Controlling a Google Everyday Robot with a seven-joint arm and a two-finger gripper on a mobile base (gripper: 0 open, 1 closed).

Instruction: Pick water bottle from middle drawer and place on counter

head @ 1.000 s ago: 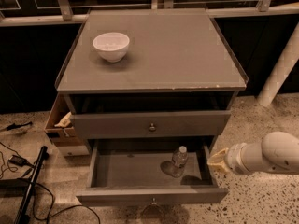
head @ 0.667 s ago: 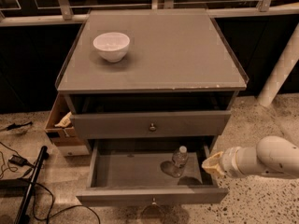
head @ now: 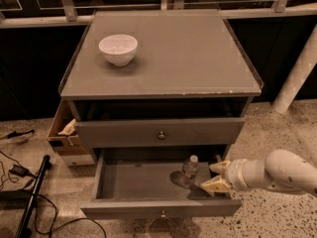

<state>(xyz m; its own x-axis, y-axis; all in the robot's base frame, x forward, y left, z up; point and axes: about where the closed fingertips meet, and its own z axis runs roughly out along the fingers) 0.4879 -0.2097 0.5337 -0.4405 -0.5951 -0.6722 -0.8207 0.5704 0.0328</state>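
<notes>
Water bottle [head: 190, 165] upright in middle drawer [head: 138, 182], ungrasped; hand [head: 216, 176] w/ fingers [head: 219, 167] apart at its 3 o'clock; lift & tabletop [head: 198, 58] placement left.

You are looking at a flat grey bench [head: 173, 58] with a chipped pale front edge, carrying a plain white bowl [head: 118, 48]. Below it, the drawer front [head: 124, 132] is showing the same grey with a dull metal knob. The middle drawer [head: 138, 182] is reading grey across floor and sides. The water bottle [head: 190, 166] standing in it is showing clear with a white cap. Your end effector [head: 208, 177], just right of the bottle at the drawer's right side, is showing pale tan fingers, spread apart, on a cream-white arm [head: 282, 170]. The floor [head: 277, 128] is appearing speckled beige, and a brown cardboard box [head: 62, 133] is sitting at the left.
</notes>
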